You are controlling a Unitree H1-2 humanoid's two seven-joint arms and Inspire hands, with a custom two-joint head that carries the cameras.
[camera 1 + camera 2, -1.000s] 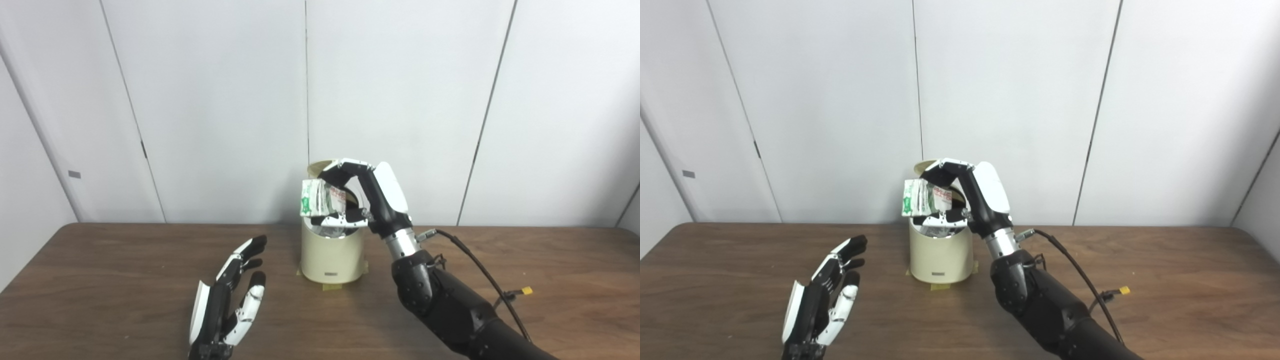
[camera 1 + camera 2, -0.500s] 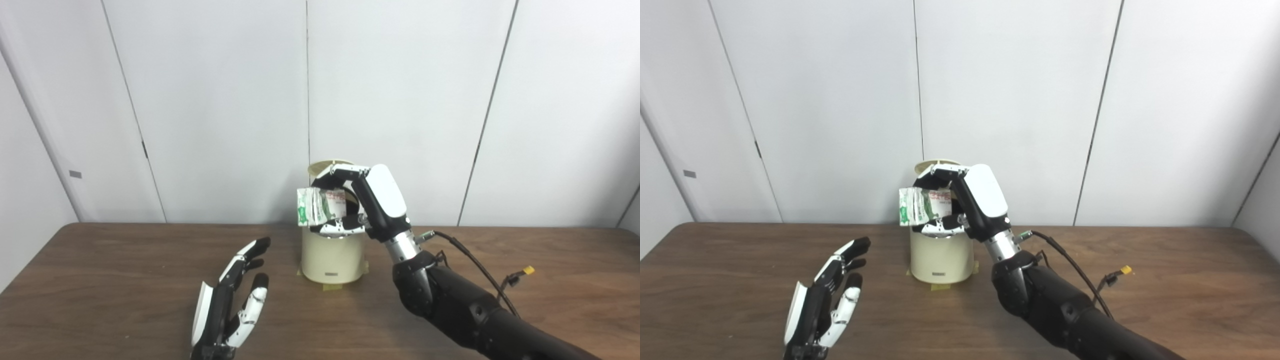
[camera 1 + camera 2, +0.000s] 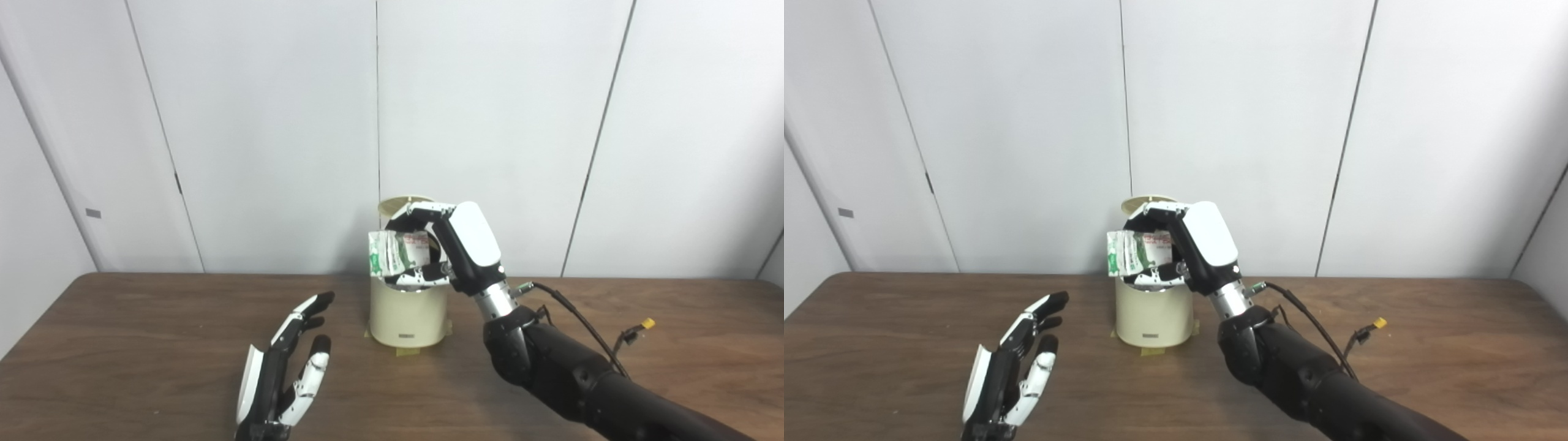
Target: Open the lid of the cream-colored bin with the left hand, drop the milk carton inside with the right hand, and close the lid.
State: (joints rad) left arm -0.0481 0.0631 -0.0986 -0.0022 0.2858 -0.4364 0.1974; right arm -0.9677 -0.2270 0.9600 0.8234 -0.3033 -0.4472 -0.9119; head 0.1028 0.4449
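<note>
The cream-colored bin [image 3: 407,311] stands at the middle back of the wooden table [image 3: 122,343], with its lid [image 3: 401,204] tipped up behind the opening. My right hand [image 3: 456,248] is shut on the white and green milk carton [image 3: 392,254] and holds it just over the bin's mouth, the carton lying sideways and poking out to the left. My left hand [image 3: 285,370] is open and empty, fingers spread, well above the table to the left of the bin and apart from it.
A black cable with a yellow connector [image 3: 646,323] hangs in the air to the right of my right arm. White wall panels [image 3: 275,122] stand right behind the bin. Yellow tape [image 3: 407,350] marks the bin's base.
My right hand has carried the carton slightly down over the bin's mouth. My left hand has stayed almost still.
</note>
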